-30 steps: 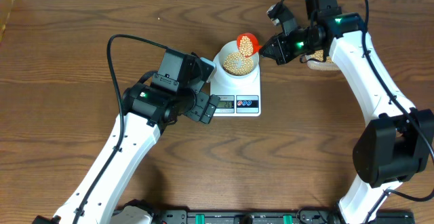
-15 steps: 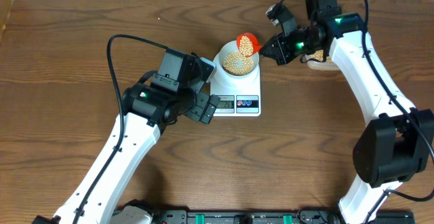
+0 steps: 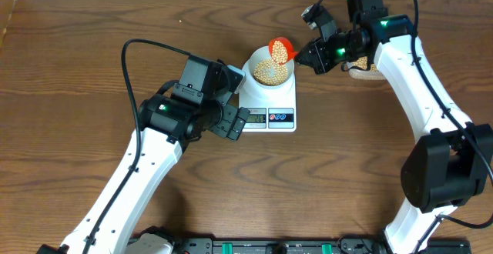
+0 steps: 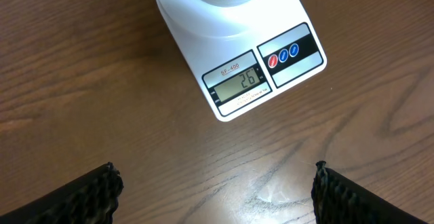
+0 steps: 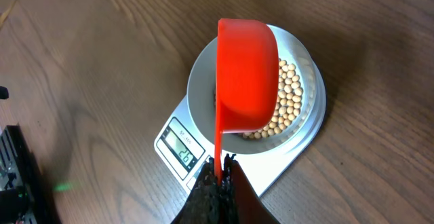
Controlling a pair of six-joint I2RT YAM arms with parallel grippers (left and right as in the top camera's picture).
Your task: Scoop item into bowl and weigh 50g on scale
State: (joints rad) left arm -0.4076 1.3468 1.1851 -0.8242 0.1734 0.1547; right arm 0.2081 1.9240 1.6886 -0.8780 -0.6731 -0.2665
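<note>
The scale (image 4: 203, 61) carries the white bowl (image 5: 201, 91) on its platform, and the bowl is partly filled with tan beans (image 3: 266, 71). Its display (image 4: 241, 81) reads 26 (three round buttons sit just beside it). Above the bowl, the right gripper (image 5: 218, 176) is pinched tight on the handle of a red scoop (image 5: 245, 71), which has beans in its cup. The left gripper (image 4: 215, 187) hangs off the scale's display side, fingers spread wide and holding nothing.
</note>
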